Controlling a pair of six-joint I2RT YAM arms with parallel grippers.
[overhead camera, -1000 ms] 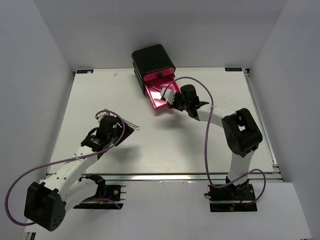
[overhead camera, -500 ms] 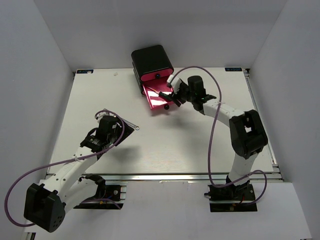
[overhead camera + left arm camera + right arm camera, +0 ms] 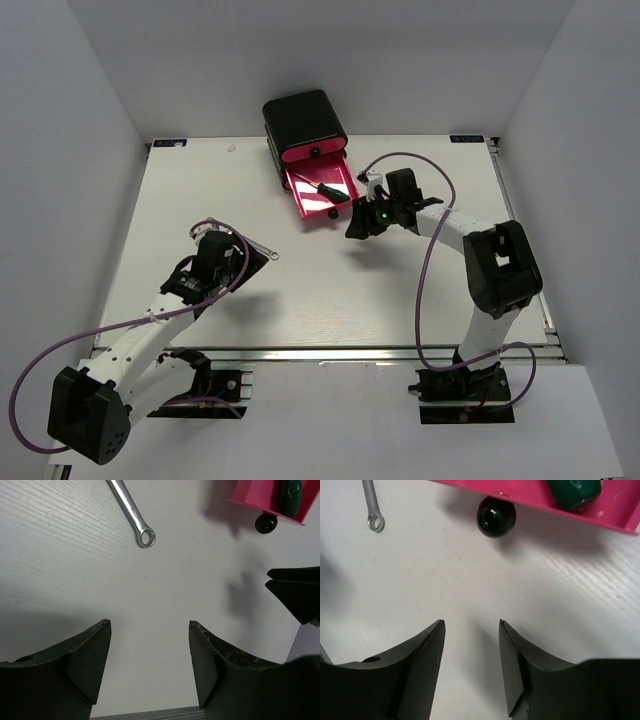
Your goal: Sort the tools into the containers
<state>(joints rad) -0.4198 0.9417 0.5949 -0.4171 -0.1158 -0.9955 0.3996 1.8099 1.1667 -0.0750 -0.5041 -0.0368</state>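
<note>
The small silver metal wrench [image 3: 131, 512] is lying on the white tabletop [image 3: 165, 595] just ahead of the gaping, empty left end effector [image 3: 148, 630], shaft slanting away leftward; the farther right end effector [image 3: 470, 627] is likewise gaping, holding nothing.

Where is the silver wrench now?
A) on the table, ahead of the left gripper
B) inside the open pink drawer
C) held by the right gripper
A: the wrench lies flat on the table just ahead of the open left gripper, with nothing gripping it.

1 screwdriver [image 3: 328, 190], 1 wrench [image 3: 131, 511], 2 pink drawers [image 3: 314, 206], 1 chest [image 3: 305, 115]
</note>
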